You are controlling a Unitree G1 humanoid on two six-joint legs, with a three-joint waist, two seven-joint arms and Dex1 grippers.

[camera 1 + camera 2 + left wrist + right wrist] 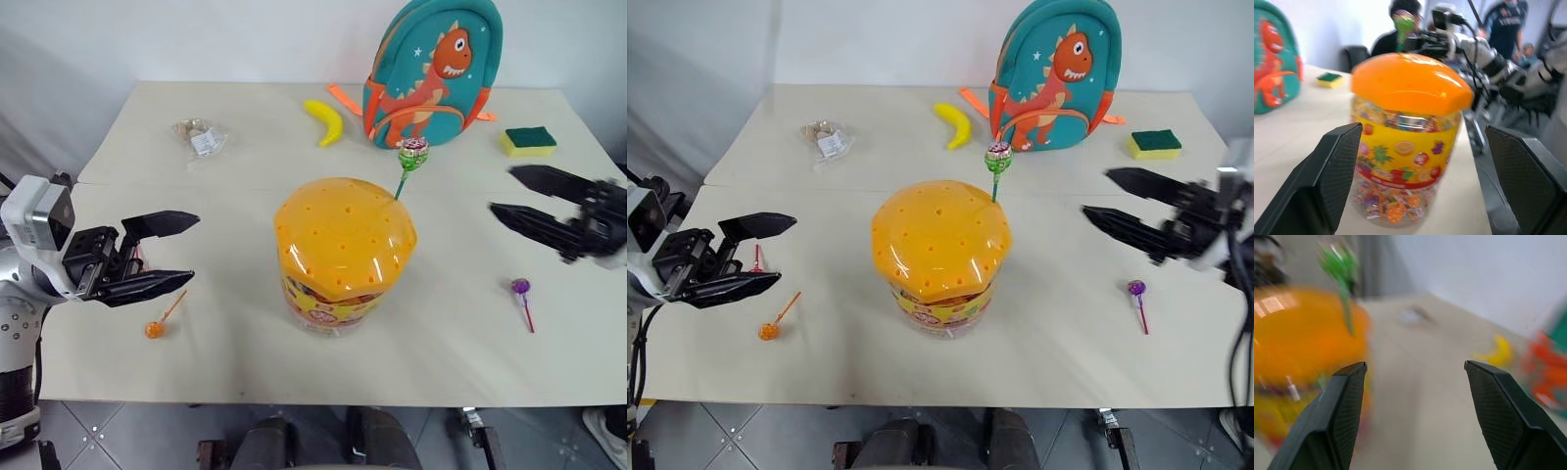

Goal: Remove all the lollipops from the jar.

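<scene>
Jar (pixel 343 257): centre of table (pixel 245 362), near front edge, upright. Orange lid (pixel 345 233) on, dotted w/ holes; printed label below, wrapped sweets visible thru clear wall.

Green lolly (pixel 412 153): stuck upright in lid, far-right side, head above the dome.

Orange lolly (pixel 155 328): flat on table, left of jar, well apart, stick angled away from front edge.

Purple lolly (pixel 520 287): flat on table, right of jar, well apart.

Red lolly (pixel 756 258): small red stick seen on table behind left gripper; mostly hidden.

L gripper (pixel 178 253): left of jar, above table, pointing toward jar; jaws spread wide, nothing held. Orange lolly just below it.

R gripper (pixel 507 192): right of jar, raised, pointing toward jar; jaws apart, empty.

Misc, far side of table: banana (pixel 326 120), dino backpack (pixel 433 70) upright, sponge (pixel 528 140) at far right, clear wrapper (pixel 201 136) at far left.

Background, left wrist view: persons (pixel 1506 27), blurred.
</scene>
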